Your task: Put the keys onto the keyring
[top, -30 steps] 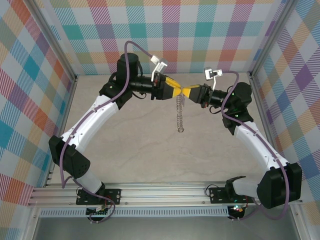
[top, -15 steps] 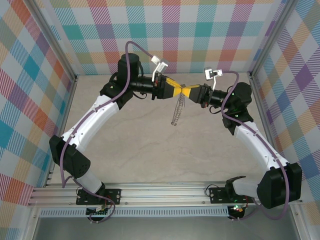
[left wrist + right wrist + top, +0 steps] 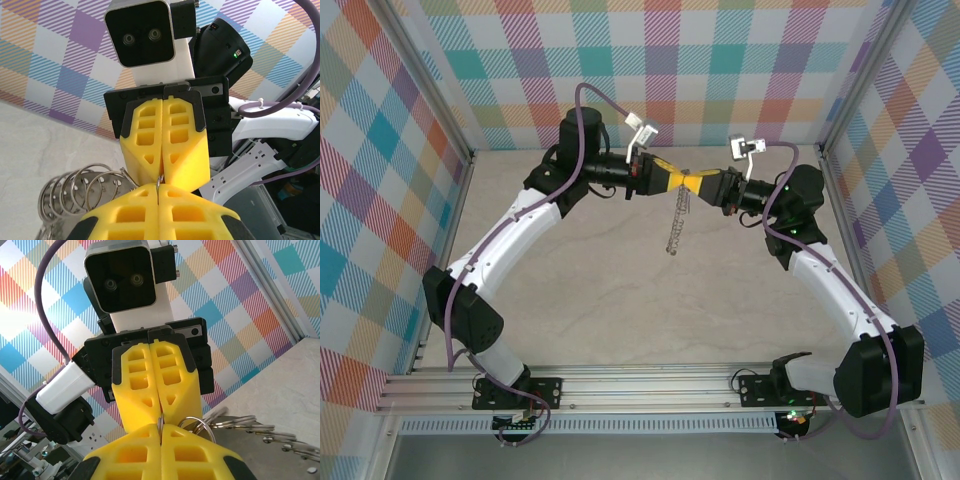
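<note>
Left end effector (image 3: pixel 680 182) and right end effector (image 3: pixel 698 184) tip to tip, keyring (image 3: pixel 676 222) dangling beneath

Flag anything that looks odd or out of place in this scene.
Nothing looks spilled or damaged. One oddity: the left pincer and right pincer meet tip to tip, both shut on the same top ring of the keyring, which dangles slanted in the air above the table instead of lying on it.
</note>
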